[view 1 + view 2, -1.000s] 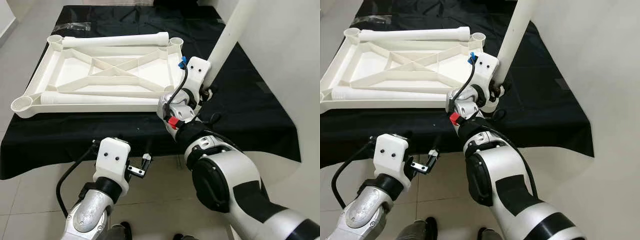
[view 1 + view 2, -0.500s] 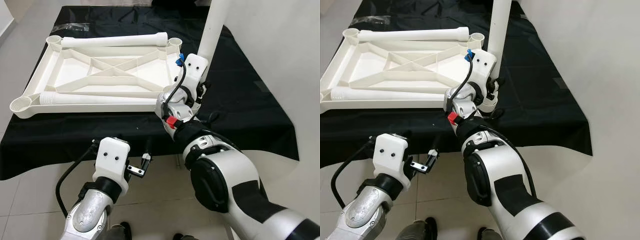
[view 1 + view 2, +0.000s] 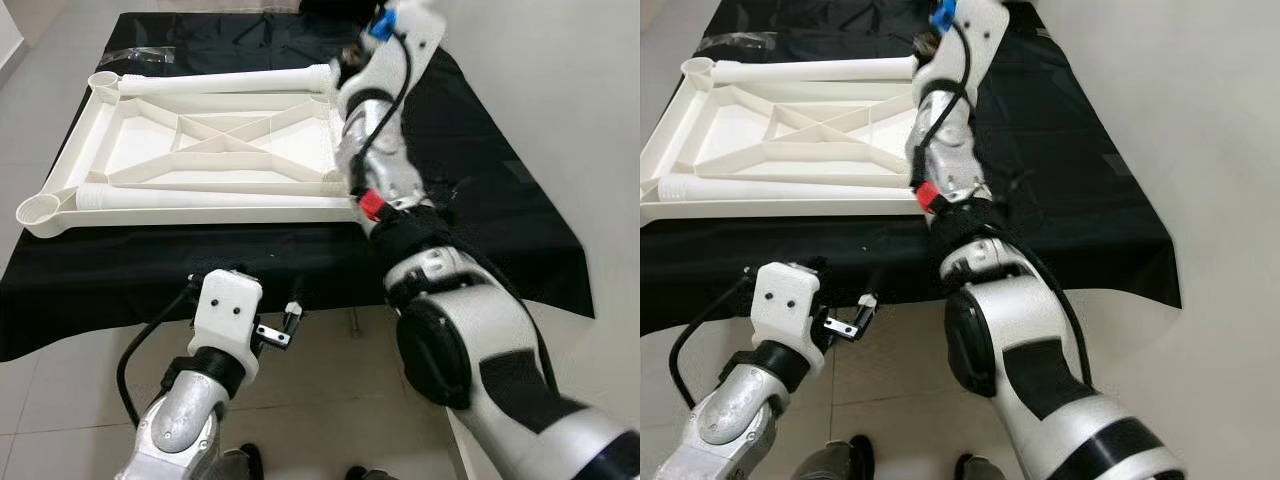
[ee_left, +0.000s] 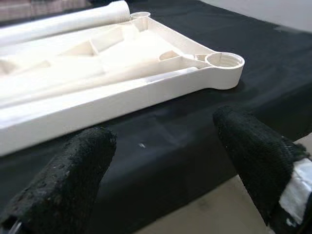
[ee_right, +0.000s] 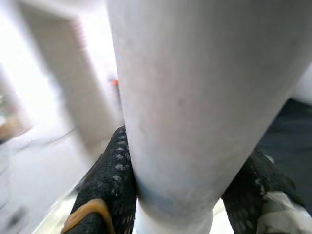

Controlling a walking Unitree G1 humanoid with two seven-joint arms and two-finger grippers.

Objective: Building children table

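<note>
The white children's tabletop point(image 3: 215, 150) lies upside down on a black cloth. One white leg point(image 3: 225, 82) rests along its far edge and another leg point(image 3: 200, 197) along its near edge. My right arm point(image 3: 375, 110) is raised over the tabletop's right side, its wrist at the top of the view. In the right wrist view my right gripper point(image 5: 185, 190) is shut on a third white leg point(image 5: 195, 97), black fingers point(image 5: 114, 190) pressed to both sides. My left gripper point(image 3: 278, 325) hangs open, low in front of the table's near edge, facing a corner socket point(image 4: 224, 61).
The black cloth point(image 3: 490, 190) covers the low table and drapes over its front edge. Open corner sockets show at the near left point(image 3: 40, 208) and far left point(image 3: 100, 78). Tiled floor point(image 3: 330, 390) lies in front, and a white wall point(image 3: 580, 120) is to the right.
My right arm has swung up and toward the far right corner of the tabletop, carrying the held leg out of the top of the head views. The left arm has stayed put.
</note>
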